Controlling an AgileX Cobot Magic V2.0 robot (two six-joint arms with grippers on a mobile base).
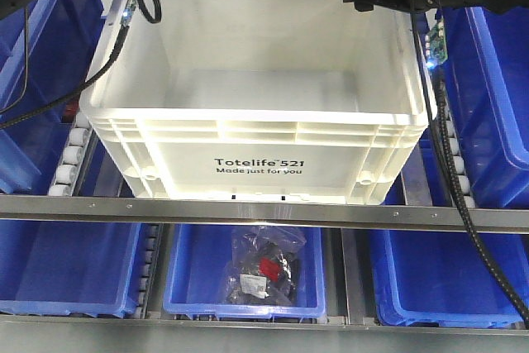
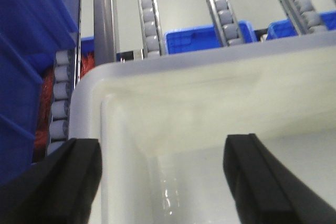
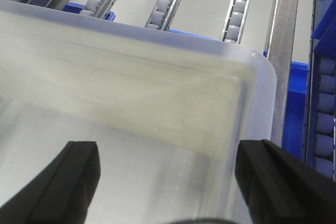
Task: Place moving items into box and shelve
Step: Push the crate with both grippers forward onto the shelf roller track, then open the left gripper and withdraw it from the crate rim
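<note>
Closest to us in the front view, a row of blue bins (image 1: 70, 274) is sitting on the lower shelf level, and the middle one is holding a clear plastic bag (image 1: 263, 274) with dark bits and something red in it. Just above that a metal shelf rail (image 1: 264, 212) is running across, and the box (image 1: 256, 134) is resting right behind it on the roller tracks (image 1: 70, 159), its "Totelife 521" print facing us. We're looking straight down into the box and it's showing only bare white floor; we can't spot the moving items in any view.

Further back, we're hovering both arms over the box's far corners. Our left claw (image 2: 160, 174) is spread wide, with one finger outside the box's left wall and the other over the inside, not touching anything as far as we can tell. Our right claw (image 3: 168, 179) is spread wide too, one finger over the interior and the other out past the rounded right corner.

Past the far rim, the wrist views are showing more roller tracks running away and more blue bins peeking up behind the box.
</note>
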